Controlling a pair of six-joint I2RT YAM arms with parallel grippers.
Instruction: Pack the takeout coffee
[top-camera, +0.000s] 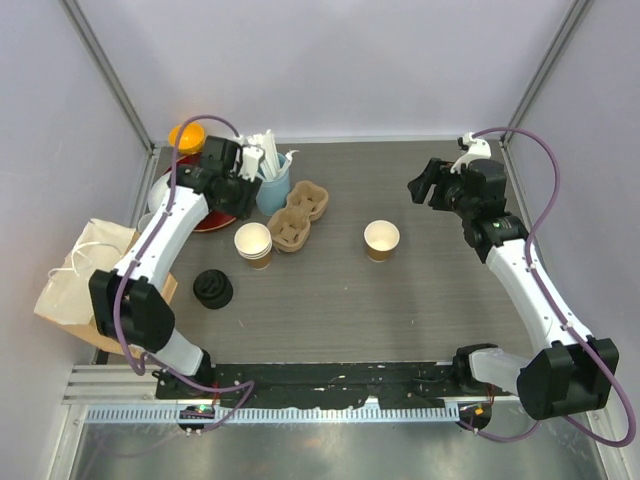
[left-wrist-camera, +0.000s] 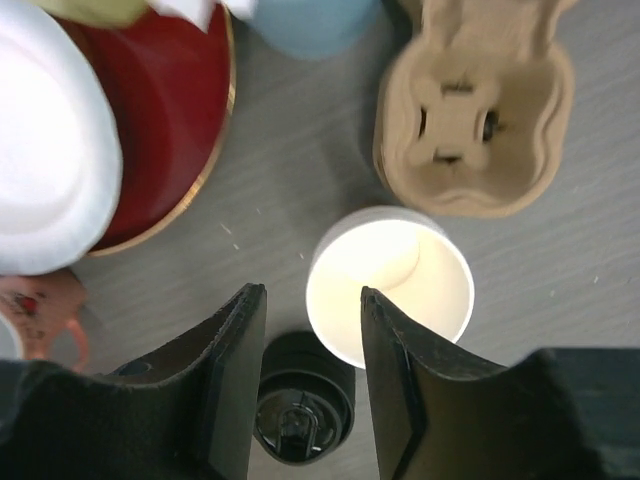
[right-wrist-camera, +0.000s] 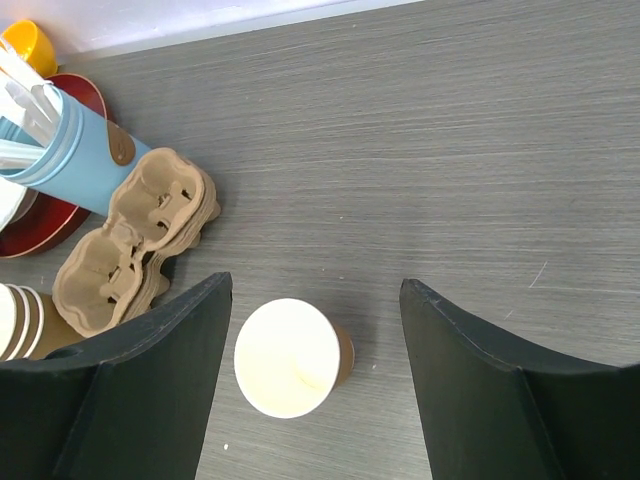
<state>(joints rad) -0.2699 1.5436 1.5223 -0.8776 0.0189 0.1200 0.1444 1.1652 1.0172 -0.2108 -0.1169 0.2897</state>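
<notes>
Two lots of takeout coffee cups stand lidless on the table. One is a short stack of brown paper cups (top-camera: 253, 243) left of centre, cream inside (left-wrist-camera: 390, 285). The other is a single cup (top-camera: 381, 240) right of centre (right-wrist-camera: 290, 357). A stack of black lids (top-camera: 213, 289) sits nearer the front (left-wrist-camera: 300, 410). My left gripper (top-camera: 236, 168) hangs high beside the blue cup, open and empty (left-wrist-camera: 312, 295). My right gripper (top-camera: 428, 186) hovers behind and to the right of the single cup, open with nothing held (right-wrist-camera: 315, 283).
Moulded cardboard cup carriers (top-camera: 297, 215) lie just right of the blue cup of white sticks (top-camera: 273, 185) and the cup stack. A red plate (top-camera: 200, 212) and an orange object (top-camera: 186, 135) sit at the back left. A brown paper bag (top-camera: 85, 270) stands off the table's left edge.
</notes>
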